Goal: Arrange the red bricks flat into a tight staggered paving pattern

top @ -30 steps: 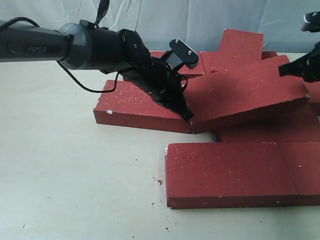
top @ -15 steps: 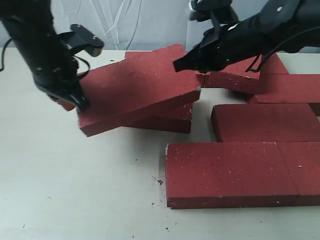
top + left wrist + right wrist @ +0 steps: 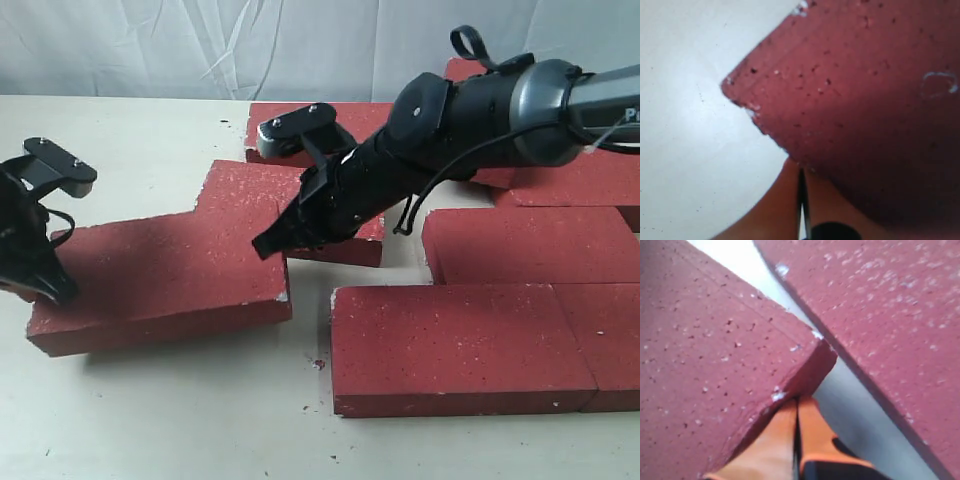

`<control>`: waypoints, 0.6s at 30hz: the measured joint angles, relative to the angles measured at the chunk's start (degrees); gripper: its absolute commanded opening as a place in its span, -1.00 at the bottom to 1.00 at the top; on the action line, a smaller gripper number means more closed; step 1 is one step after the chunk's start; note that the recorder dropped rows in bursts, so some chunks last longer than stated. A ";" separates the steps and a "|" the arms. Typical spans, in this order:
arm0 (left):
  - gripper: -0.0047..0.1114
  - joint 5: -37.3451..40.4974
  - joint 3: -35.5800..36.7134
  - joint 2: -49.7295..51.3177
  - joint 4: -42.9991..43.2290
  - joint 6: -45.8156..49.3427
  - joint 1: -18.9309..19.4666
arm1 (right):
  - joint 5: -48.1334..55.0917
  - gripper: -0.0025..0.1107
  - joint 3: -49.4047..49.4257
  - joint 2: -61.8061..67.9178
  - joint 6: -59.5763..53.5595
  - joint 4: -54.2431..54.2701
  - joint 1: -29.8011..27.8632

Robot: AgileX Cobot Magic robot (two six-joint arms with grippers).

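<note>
One red brick (image 3: 160, 275) is held above the table between my two grippers at the left. My left gripper (image 3: 48, 285) is shut, its tips against that brick's left end; the left wrist view shows the closed fingers (image 3: 790, 200) under a chipped brick corner (image 3: 855, 90). My right gripper (image 3: 265, 245) reaches across the middle, shut and empty, touching the same brick's right edge. In the right wrist view its orange fingertips (image 3: 785, 415) press a brick corner (image 3: 715, 355), with another brick (image 3: 890, 315) across a narrow gap. More red bricks lie at the front (image 3: 450, 345) and right (image 3: 530, 245).
A brick (image 3: 240, 185) lies partly under the right arm, behind the left one. Further bricks sit at the back (image 3: 285, 115), far right (image 3: 590, 180) and front right (image 3: 612, 340). Red crumbs (image 3: 318, 364) dot the pale table (image 3: 150, 420). A white cloth hangs behind.
The tilted brick has gone left and down and is still held above the table. Both arms moved left with it; the right arm swung down across the middle.
</note>
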 measured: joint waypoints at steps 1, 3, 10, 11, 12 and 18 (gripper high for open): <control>-0.92 -0.11 0.30 0.00 0.31 0.00 0.00 | 0.75 -0.97 0.00 0.14 0.00 -0.70 0.27; -0.92 -0.90 0.53 0.00 0.93 0.33 0.00 | 2.20 -0.97 0.00 0.27 0.00 -1.88 0.50; -0.92 -8.09 0.56 0.00 -0.41 0.98 0.00 | 6.96 -0.97 0.10 0.36 3.40 -12.74 1.40; -0.92 -8.67 0.56 0.12 -0.70 0.97 0.00 | 7.07 -0.97 0.10 0.36 4.64 -14.40 1.51; -0.92 -8.77 0.56 0.28 -0.81 0.97 -0.11 | 7.07 -0.97 0.10 0.36 6.14 -16.92 1.54; -0.92 -7.34 0.78 1.55 -0.63 1.12 -0.47 | 9.37 -0.97 0.10 0.36 11.90 -25.11 1.78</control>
